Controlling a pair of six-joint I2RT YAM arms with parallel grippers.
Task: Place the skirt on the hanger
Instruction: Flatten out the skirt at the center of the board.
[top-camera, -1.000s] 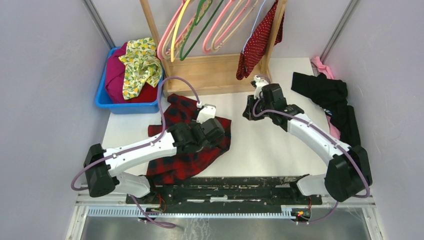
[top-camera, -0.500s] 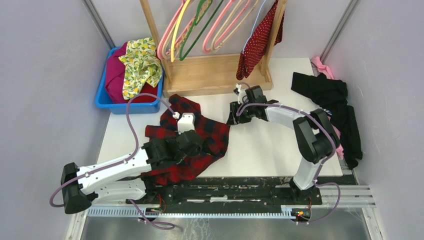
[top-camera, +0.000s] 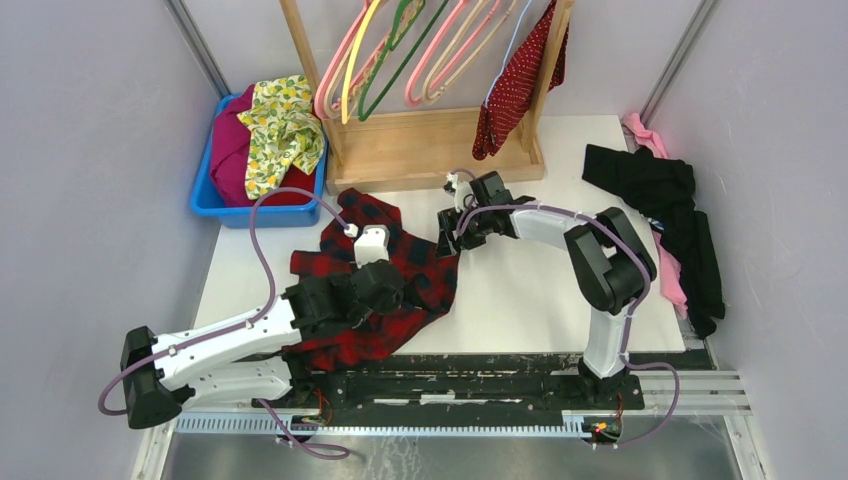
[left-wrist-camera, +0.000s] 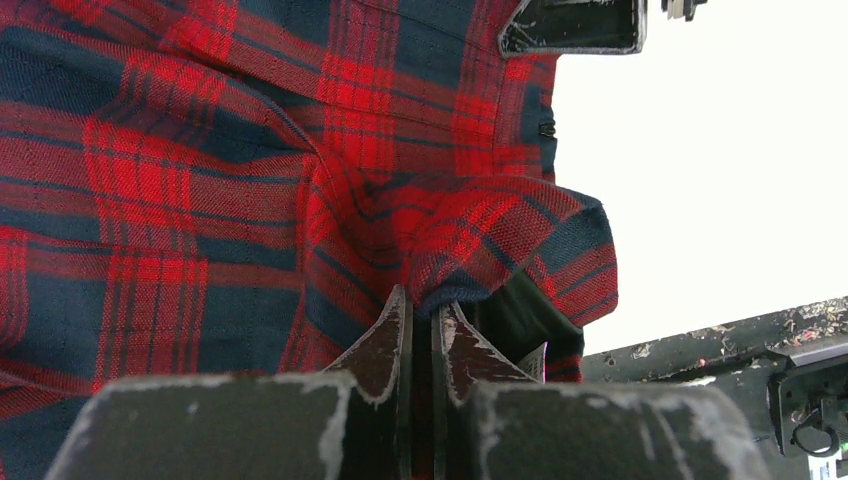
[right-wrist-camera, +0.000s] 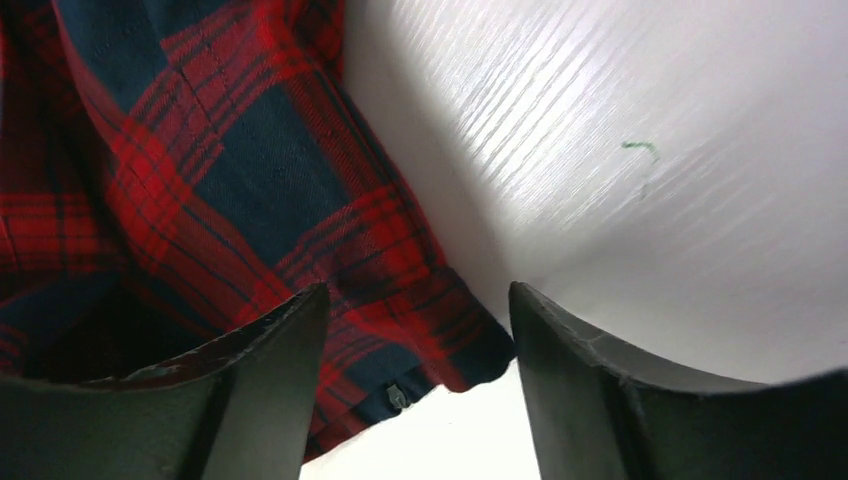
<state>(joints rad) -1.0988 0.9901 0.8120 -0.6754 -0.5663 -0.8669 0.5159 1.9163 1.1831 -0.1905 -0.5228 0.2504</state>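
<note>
Pinching, nearest: left gripper (left-wrist-camera: 421, 330), fingers closed on a raised fold of plaid garment (left-wrist-camera: 200, 200). Right gripper (right-wrist-camera: 410, 350), fingers spread, over that garment's edge on table (right-wrist-camera: 650, 150). Farthest: skirt (top-camera: 517, 80) draped from hanger (top-camera: 503, 55) on rack (top-camera: 430, 150); probable risk: the lopsided drape slips off if the rack is nudged

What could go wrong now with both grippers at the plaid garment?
The left gripper pinches only a small fold of the plaid garment; it may slip out when lifted.
The right gripper stands open over the garment's edge and might close beside it.
The skirt hangs near the right arm; a swing could knock it.
</note>
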